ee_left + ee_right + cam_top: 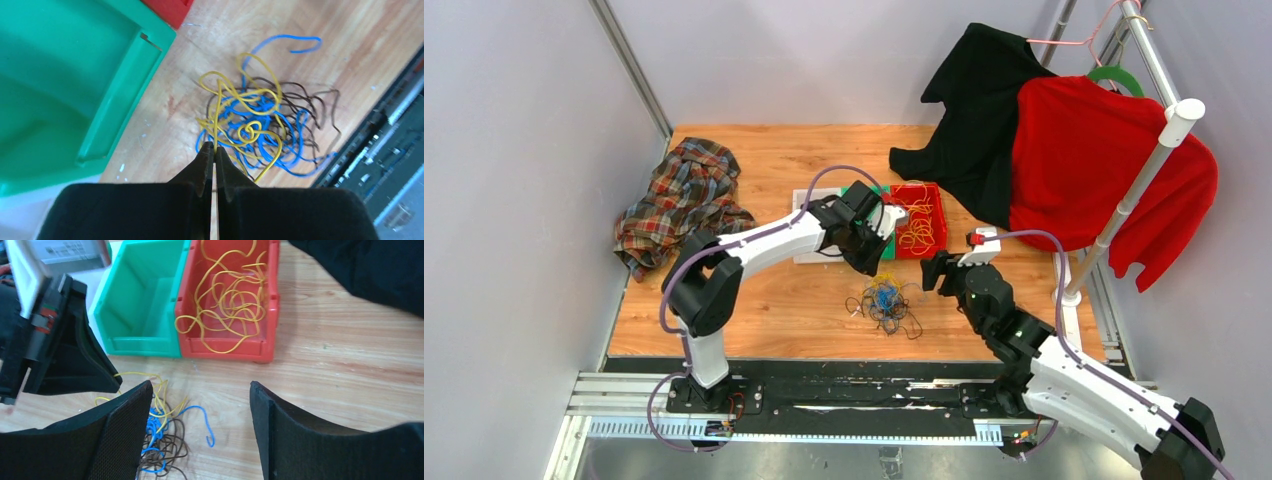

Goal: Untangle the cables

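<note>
The right gripper (200,390) is hovering at the 3 o'clock side of the cables (886,303), its jaws standing wide apart and holding nothing. No contact with any wire is showing.

The cables are lying as one knot of yellow, blue and dark strands on the table (764,310), near its front edge and apart from both bins.

The left gripper (214,152) is reaching down at the knot's 12 o'clock side. Its jaws are pressing together on a single yellow strand (216,120), which is curving loosely from the fingertips into the knot (it is looking slack).

Step in hand, as judged: drawing one yellow strand free of the knot. The next move is calling for a slow pull up and toward 12 o'clock, with the right gripper closing on the blue and dark remainder to pin it. Otherwise the whole knot is likely to be riding along.

Beyond, at 12 o'clock, a green bin (145,345) is sitting against a red bin (227,350). The red one is holding loose yellow wires (225,305), so sorting is judged partly done.
</note>
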{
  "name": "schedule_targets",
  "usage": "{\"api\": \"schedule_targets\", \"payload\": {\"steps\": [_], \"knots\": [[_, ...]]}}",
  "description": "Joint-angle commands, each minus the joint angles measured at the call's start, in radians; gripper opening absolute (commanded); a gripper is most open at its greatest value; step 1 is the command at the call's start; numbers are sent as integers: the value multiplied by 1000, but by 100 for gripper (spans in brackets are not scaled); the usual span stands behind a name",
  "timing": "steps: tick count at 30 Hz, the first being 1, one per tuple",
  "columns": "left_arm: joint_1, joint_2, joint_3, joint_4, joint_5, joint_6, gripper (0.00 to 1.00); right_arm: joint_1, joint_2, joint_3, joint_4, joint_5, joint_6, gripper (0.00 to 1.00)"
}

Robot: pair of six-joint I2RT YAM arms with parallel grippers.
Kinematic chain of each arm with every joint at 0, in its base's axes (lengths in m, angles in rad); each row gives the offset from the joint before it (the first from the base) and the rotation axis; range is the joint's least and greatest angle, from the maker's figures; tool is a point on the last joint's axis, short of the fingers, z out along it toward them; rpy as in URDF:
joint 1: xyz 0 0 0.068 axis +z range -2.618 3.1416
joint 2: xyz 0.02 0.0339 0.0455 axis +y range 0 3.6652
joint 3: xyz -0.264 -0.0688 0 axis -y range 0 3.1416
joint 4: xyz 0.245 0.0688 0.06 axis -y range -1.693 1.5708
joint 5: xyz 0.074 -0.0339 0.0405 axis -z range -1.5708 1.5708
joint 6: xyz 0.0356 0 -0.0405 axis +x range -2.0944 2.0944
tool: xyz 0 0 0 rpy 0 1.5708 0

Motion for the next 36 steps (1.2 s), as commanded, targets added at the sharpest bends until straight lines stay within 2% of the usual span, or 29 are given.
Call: {"api": "schedule_targets", "payload": {"steps": [1, 8, 17, 24, 36], "knots": [[1, -128, 31, -78, 59, 17, 1, 9, 46, -4, 122, -97, -28, 72], [1, -223, 124, -222, 149, 59, 1, 10, 132, 36, 203, -213, -37, 73], [1, -303, 184, -271, 276, 88, 1, 24, 175, 57, 341, -328, -11, 74], [1, -310, 256, -307, 328, 120, 1, 50, 250, 75, 421, -361, 11, 74], [-1, -317, 475, -430, 372, 211, 1, 92, 478, 102, 526, -362, 47, 74]]}}
